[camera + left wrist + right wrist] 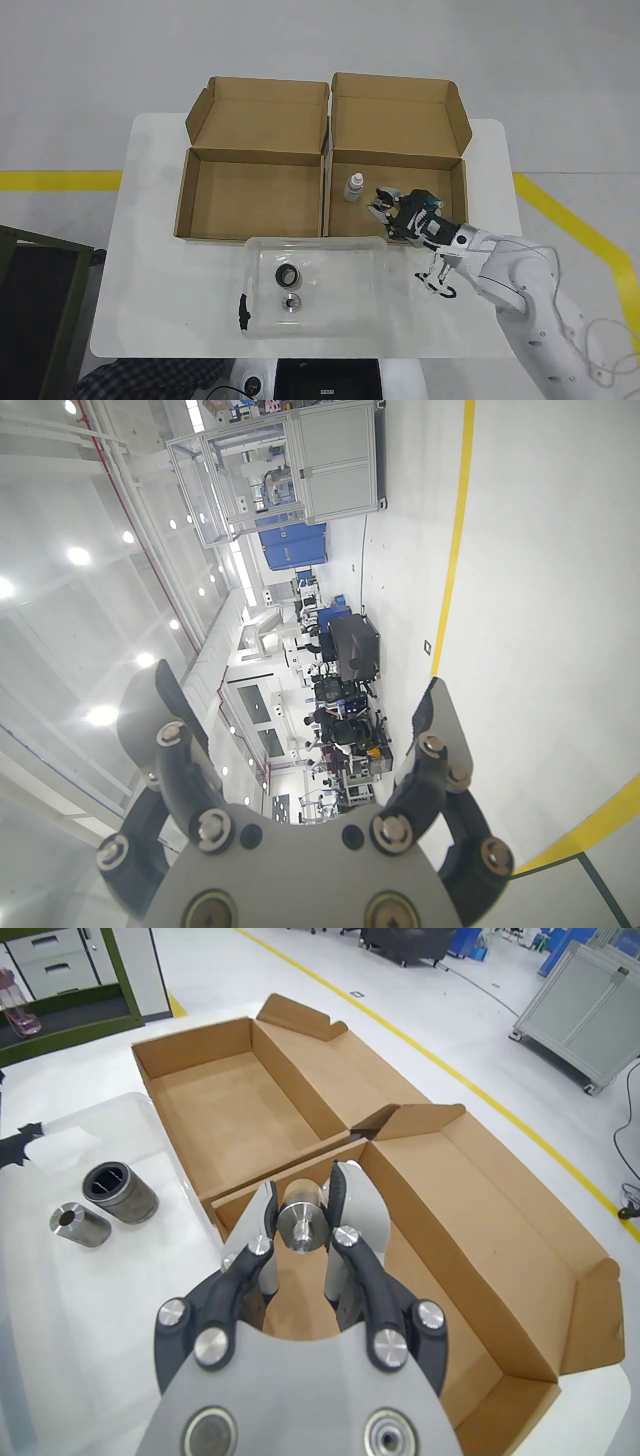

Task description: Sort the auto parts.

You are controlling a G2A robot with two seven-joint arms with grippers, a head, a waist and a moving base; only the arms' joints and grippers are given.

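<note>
Currently the right gripper (304,1188) (382,205) is clenching a silver metal cylinder with a narrow stepped stud (300,1225) between its black finger pads. The part's long axis is running along the line of the fingers: the stud end is pointing back toward the wrist, and the wider body is pointing away, toward the wall shared by the two boxes. Gripper and part are hanging over the right open brown cardboard box (400,175) (475,1253), near its corner closest to the tray. A small white bottle-shaped part (354,186) is standing upright in that box, just beside the fingers. The left open brown cardboard box (250,200) (225,1118) is sitting against it on the white table (150,250).

Nearer the robot, a clear plastic tray (340,260) (75,1303) is holding a dark metal bushing with a black bore (288,275) (120,1195) and a smaller silver sleeve (290,304) (80,1226), both lying just beside each other.

The left gripper (300,680) is pointing out at the room, its fingers spread wide and gripping nothing.
</note>
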